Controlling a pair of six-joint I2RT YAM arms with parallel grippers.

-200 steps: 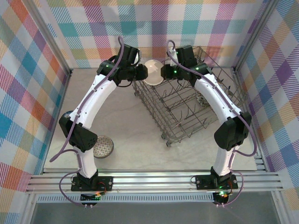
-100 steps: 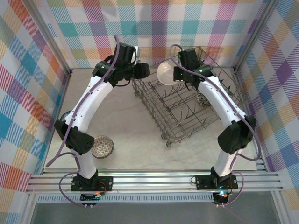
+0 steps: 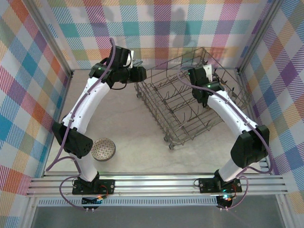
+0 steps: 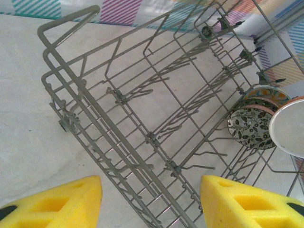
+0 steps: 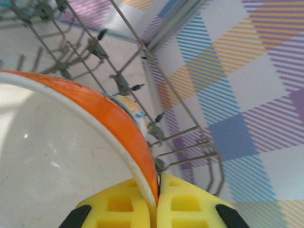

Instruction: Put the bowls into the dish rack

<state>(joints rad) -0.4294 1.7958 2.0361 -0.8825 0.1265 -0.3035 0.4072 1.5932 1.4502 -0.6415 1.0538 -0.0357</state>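
Orange bowl, rim pinched in right gripper, above dish rack

The large grey wire dish rack looks like metal with a dull, faintly satin finish. The orange-and-white round ceramic bowl pinched in the right pincer is glazed and glossy, and its white face is smooth with small highlights. The pincer's yellow pads look like matt foam or soft rubber with moulded square pockets. The pale marbled bench is smooth and matt.
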